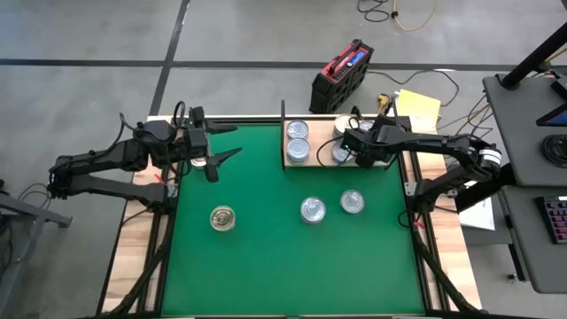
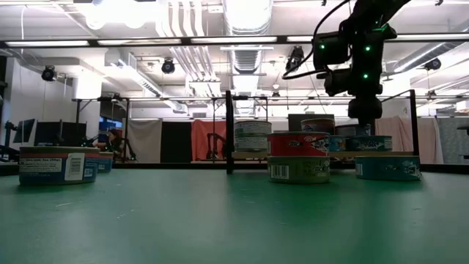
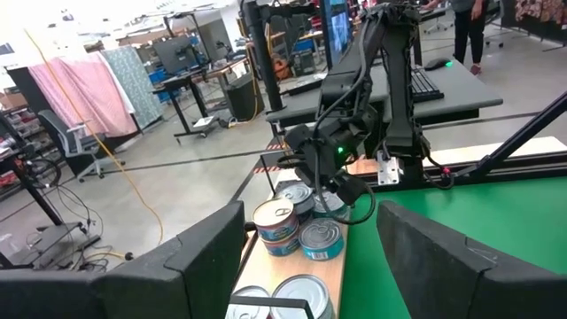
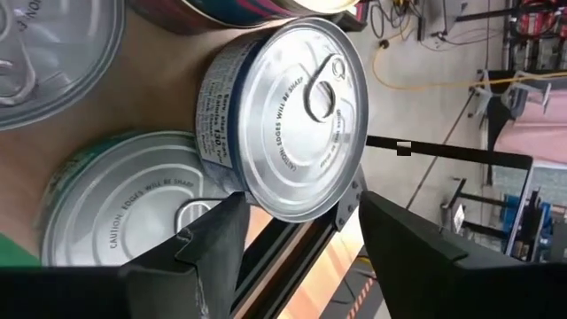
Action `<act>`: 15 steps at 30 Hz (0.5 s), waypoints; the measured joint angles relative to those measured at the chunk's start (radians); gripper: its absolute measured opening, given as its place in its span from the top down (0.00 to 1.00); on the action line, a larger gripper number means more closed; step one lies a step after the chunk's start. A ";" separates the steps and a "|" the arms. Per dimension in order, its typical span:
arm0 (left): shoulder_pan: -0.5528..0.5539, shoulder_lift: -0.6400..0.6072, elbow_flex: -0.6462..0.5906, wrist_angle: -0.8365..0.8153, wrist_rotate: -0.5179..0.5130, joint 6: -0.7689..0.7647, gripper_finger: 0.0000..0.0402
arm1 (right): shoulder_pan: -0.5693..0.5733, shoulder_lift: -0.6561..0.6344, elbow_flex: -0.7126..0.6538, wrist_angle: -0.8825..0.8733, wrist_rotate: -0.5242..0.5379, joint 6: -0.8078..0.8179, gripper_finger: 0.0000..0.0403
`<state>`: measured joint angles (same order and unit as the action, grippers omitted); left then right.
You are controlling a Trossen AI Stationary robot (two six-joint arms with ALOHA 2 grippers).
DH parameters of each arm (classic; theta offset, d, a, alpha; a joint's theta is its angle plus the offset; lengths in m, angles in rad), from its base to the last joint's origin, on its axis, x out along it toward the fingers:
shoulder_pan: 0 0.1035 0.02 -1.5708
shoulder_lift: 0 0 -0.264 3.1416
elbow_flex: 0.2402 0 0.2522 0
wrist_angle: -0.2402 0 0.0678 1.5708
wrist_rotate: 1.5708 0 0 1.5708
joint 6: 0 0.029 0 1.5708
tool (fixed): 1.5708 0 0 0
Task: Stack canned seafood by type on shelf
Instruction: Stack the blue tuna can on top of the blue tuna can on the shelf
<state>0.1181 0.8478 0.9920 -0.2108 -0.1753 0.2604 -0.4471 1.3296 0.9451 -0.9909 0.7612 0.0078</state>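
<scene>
Right gripper over pale wooden shelf, jaws parted around silver-lidded round tin atop another tin, grip unclear; release only once seated squarely, lift straight; left gripper parted, idle; five tins on green worktop.

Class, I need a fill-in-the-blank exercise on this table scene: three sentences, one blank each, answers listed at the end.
1. The number of cans lying loose on the green mat, off the shelf, is ____.
2. The arm whose tool is over the cans on the shelf is the ____ arm.
3. The left tool holds ____.

Missing words: five; right; nothing
</scene>
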 joint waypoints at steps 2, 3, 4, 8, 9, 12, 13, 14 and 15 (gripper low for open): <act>0.000 0.000 0.000 0.000 0.000 -0.002 0.40 | 0.001 0.000 0.000 -0.001 -0.003 0.001 0.49; 0.000 0.000 0.000 -0.001 0.000 -0.005 0.40 | 0.001 -0.003 0.000 -0.003 -0.004 0.001 0.49; 0.000 0.000 0.000 -0.001 0.000 -0.007 0.40 | 0.002 -0.007 0.001 -0.008 -0.007 0.008 0.50; 0.000 0.000 0.000 -0.002 0.000 -0.009 0.40 | 0.018 -0.023 0.034 -0.057 -0.011 0.064 0.52; 0.000 0.000 0.000 -0.003 0.000 -0.012 0.40 | 0.025 -0.031 0.044 -0.070 -0.015 0.079 0.53; 0.000 0.000 0.000 -0.012 0.001 -0.018 0.40 | 0.040 -0.057 0.082 -0.094 -0.106 0.121 0.55; 0.000 0.000 0.000 -0.016 0.001 -0.019 0.40 | 0.042 -0.067 0.095 -0.099 -0.151 0.138 0.56; 0.000 0.000 0.000 -0.018 0.001 -0.019 0.40 | 0.043 -0.078 0.108 -0.097 -0.202 0.161 0.57; 0.000 0.000 0.000 -0.018 0.001 -0.019 0.40 | 0.043 -0.088 0.121 -0.093 -0.257 0.185 0.58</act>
<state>0.1178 0.8478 0.9916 -0.2289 -0.1745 0.2417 -0.4041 1.2416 1.0657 -1.0842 0.5046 0.1926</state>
